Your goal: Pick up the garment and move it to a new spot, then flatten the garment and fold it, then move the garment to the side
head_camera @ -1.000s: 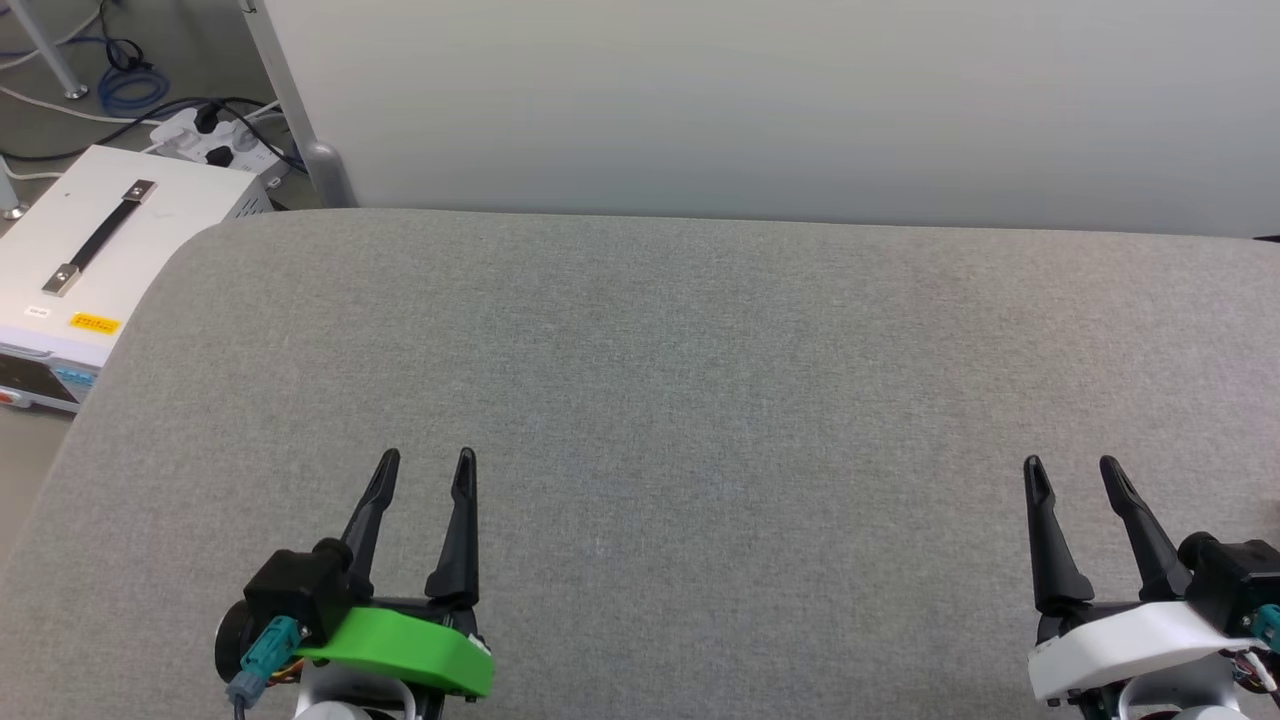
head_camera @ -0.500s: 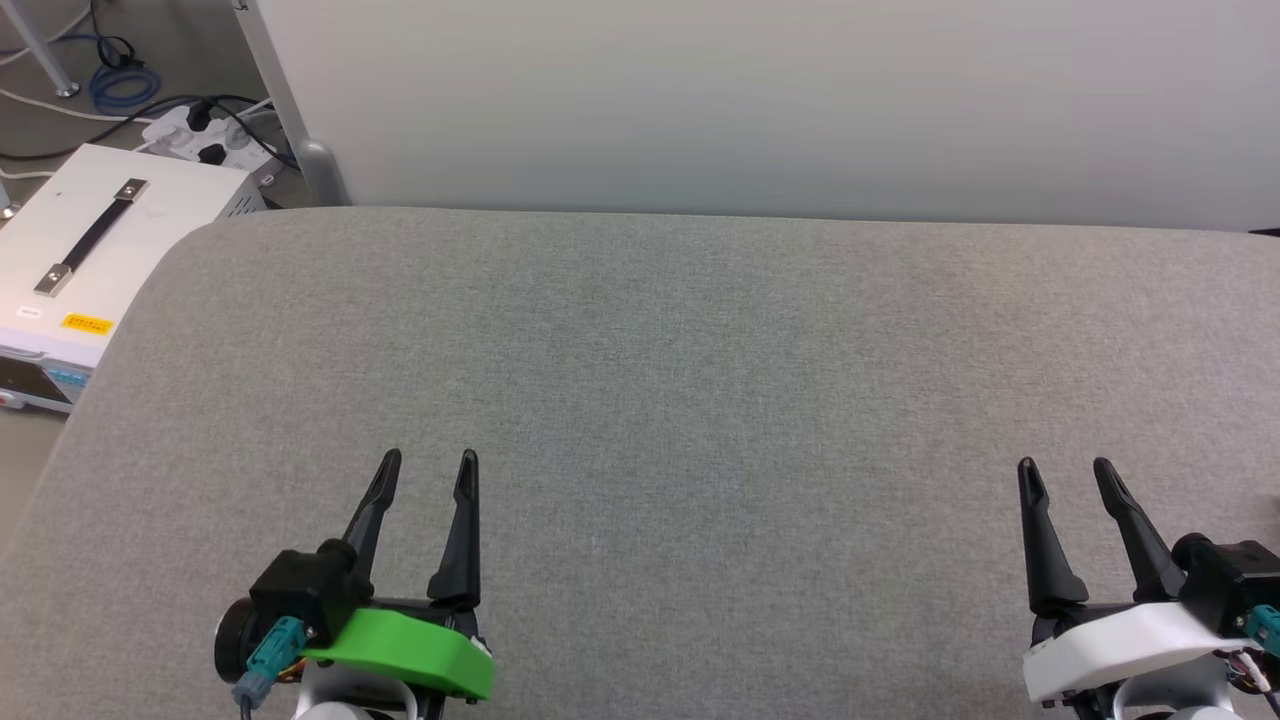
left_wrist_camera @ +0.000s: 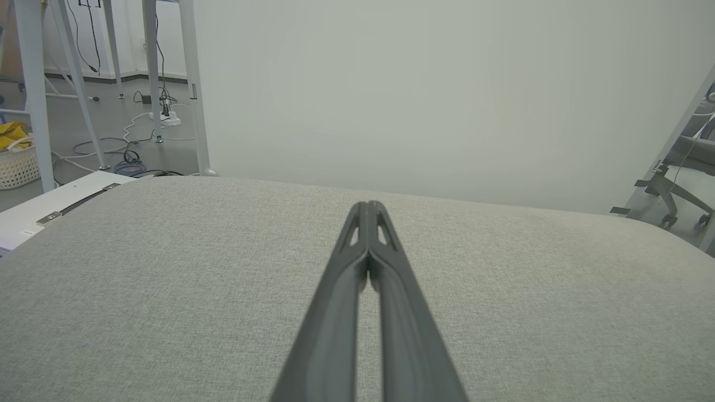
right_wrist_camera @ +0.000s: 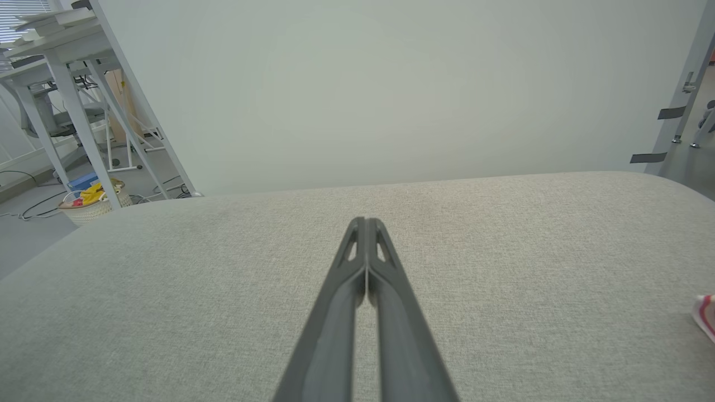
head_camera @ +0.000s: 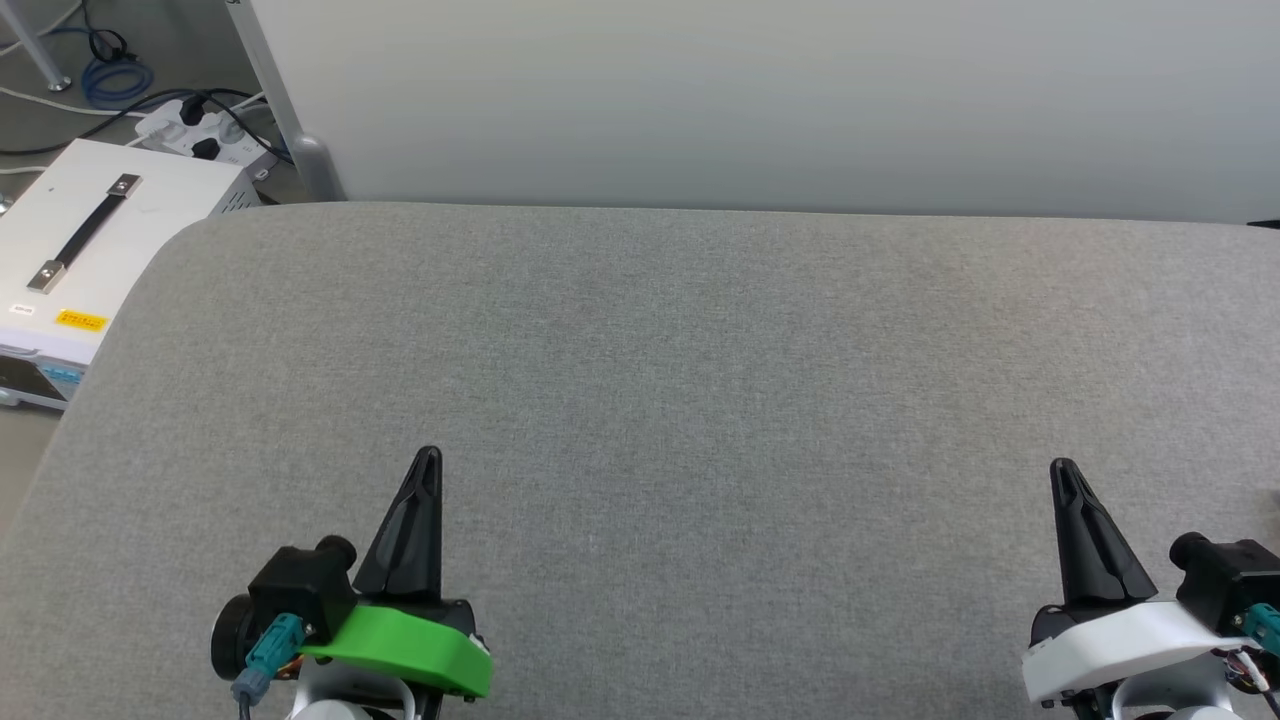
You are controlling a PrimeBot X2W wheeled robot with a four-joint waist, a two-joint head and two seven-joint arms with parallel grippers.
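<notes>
Left pincer (head_camera: 428, 458) and right pincer (head_camera: 1063, 468) were both clenched empty above the grey surface (head_camera: 700, 350). A red-and-white edge of the garment (right_wrist_camera: 705, 317) lay on the surface to the right, apart from the right pincer.

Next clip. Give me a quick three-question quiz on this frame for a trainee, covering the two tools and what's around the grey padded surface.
1. True or false: the left tool is gripping cloth.
2. In the head view, what stands past the far left corner of the grey surface? A) a white case with a black strap handle; B) a red bucket; C) a stack of books.
3. Fill in: the right tool hangs over the grey surface with its jaws ___.
Key: 1 false, its jaws are shut on nothing; 2 A; 3 shut.
</notes>
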